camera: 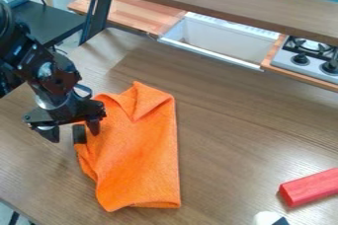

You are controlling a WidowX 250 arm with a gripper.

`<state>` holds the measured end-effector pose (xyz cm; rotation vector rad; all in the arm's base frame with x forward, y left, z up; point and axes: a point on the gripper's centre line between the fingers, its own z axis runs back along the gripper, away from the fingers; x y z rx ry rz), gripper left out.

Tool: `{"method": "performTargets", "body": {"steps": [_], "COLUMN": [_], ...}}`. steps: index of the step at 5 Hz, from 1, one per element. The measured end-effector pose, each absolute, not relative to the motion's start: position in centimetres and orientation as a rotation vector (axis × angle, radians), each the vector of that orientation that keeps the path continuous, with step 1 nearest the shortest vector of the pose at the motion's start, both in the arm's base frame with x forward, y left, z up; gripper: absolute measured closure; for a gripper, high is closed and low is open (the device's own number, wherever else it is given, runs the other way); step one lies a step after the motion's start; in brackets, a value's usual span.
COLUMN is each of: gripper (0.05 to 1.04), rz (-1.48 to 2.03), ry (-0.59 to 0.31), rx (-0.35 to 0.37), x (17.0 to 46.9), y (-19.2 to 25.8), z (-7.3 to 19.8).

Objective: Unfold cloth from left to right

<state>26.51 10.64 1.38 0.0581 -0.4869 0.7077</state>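
Folded orange cloth (142, 160), grasp apparently being set up.
Claw (72, 132) spread wide at its left edge, seemingly empty; next, pinch the upper layer and carry it right.

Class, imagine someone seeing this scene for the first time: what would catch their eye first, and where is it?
Most likely the bright orange cloth, lying rumpled on the brown table left of the picture's middle. Next might come the black gripper at the cloth's upper left edge, then the red block near the lower right corner.
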Motion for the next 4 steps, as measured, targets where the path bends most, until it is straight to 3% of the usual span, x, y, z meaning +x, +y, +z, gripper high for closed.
{"method": "performTargets", "body": {"steps": [3,4], "gripper": [0.121,0.377], "rz": [0.687,0.694], "ry": [-0.46,-0.459], "rx": [0.085,0.087], "x": [27.01,27.13], "y": [10.21,10.26], "z": [0.07,-0.09]}}
